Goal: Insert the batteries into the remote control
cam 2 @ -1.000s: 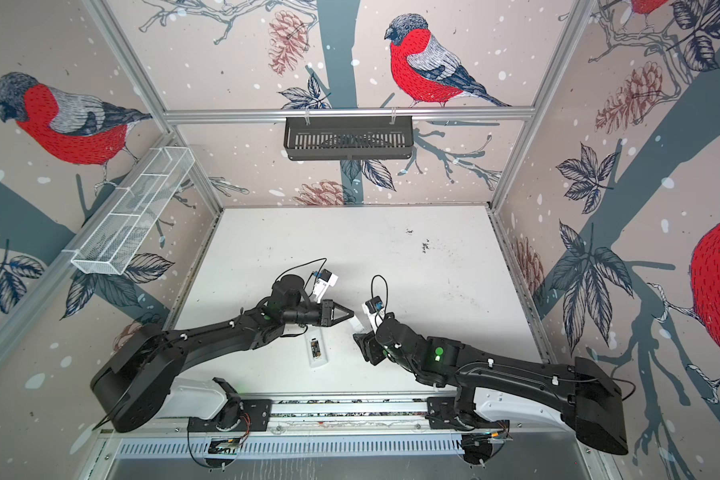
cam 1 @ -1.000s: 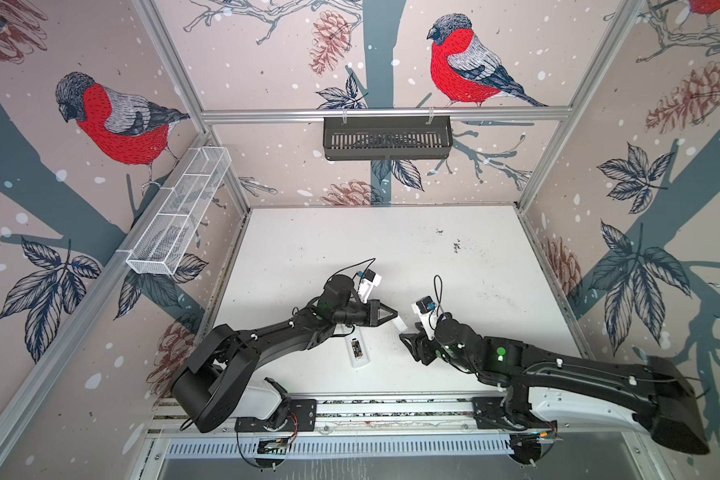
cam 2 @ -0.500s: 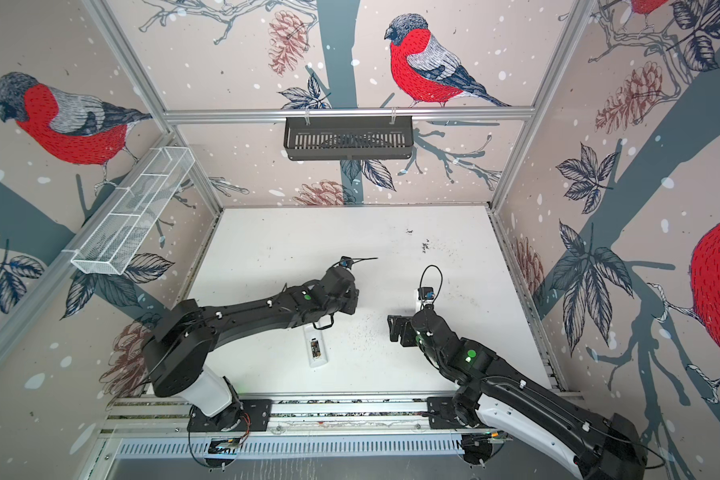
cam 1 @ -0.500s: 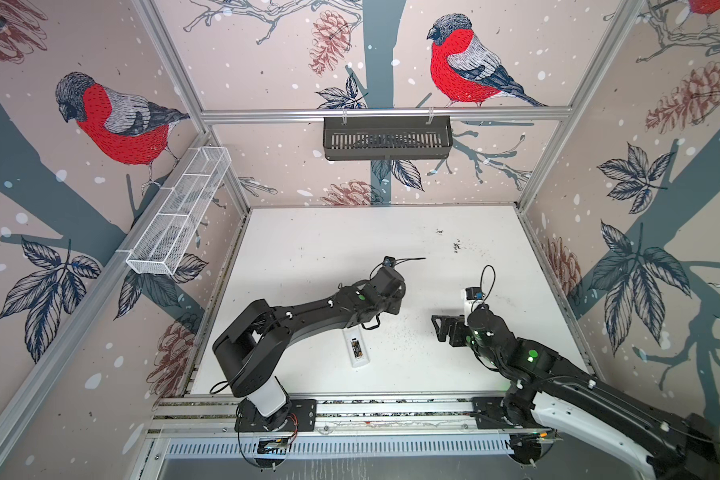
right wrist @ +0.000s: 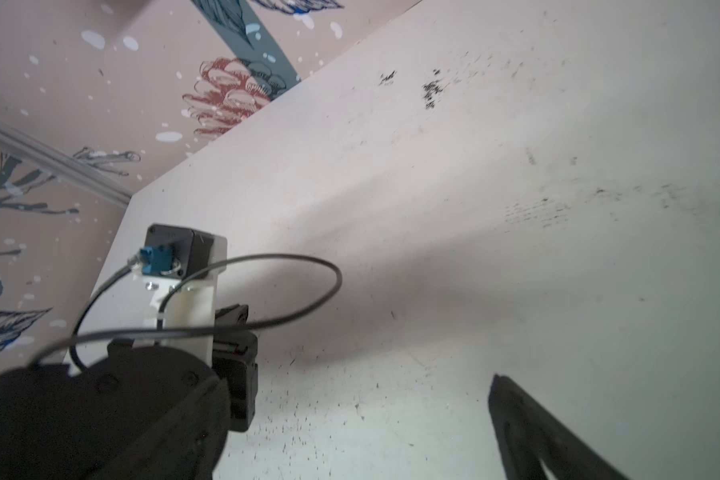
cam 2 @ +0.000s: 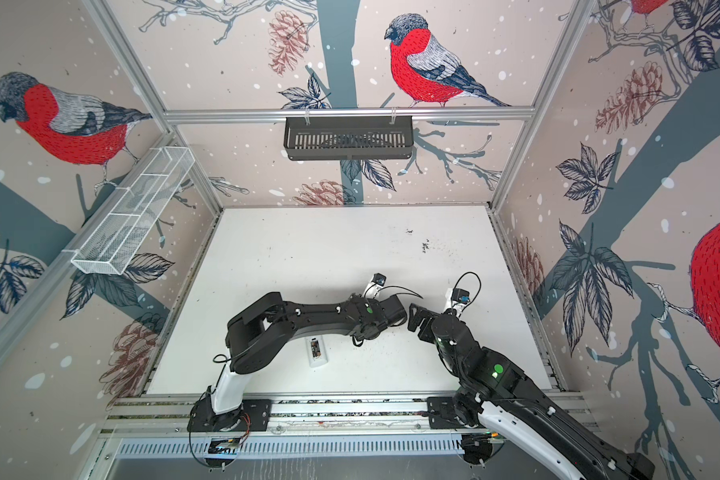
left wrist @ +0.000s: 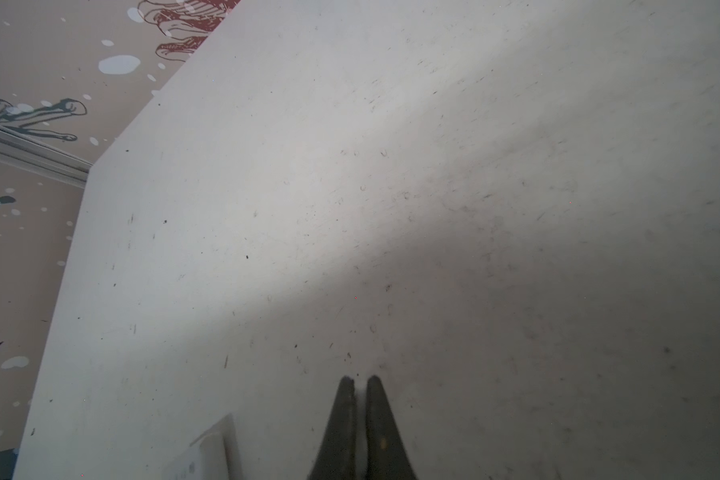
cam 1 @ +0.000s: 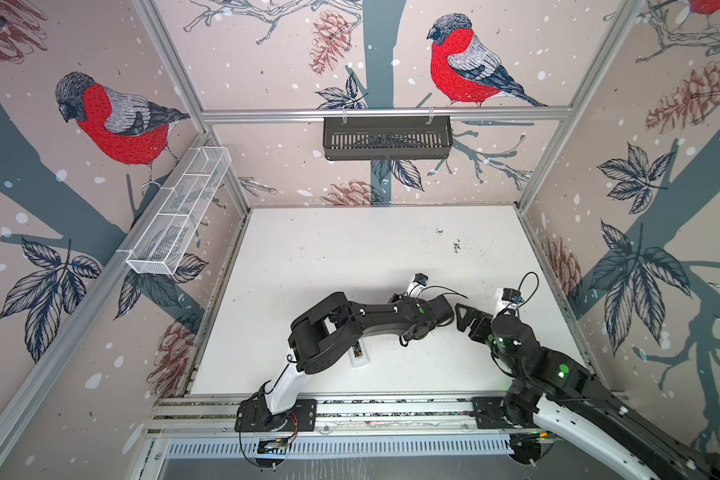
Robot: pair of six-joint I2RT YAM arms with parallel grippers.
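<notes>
**Robot cell, general view.** The white, scuffed counter carries one loose object, the slim white rectangular remote control. It lies flat near the front edge, roughly front to back. A small dark patch on its upper face is too small to read. In both top views it sits just beside the elbow of the left arm, which hides part of one long side.

**Left hand**. It is closed on a thin white piece, its two dark fingers drawn almost tip to tip over bare counter. Whether the tips touch the surface cannot be told. A white corner of the remote control shows just beside them in the left wrist view.

**Right hand**. It is spread wide and holds nothing. It stands to the right of the remote control and well apart from it, its jaws facing the left arm's wrist just beside them. The right wrist view shows one dark finger clearly; the left arm's wrist and its camera fill the other side.

**Fittings.** A black slotted basket hangs on the back wall, and a white wire-mesh basket on the left wall.
</notes>
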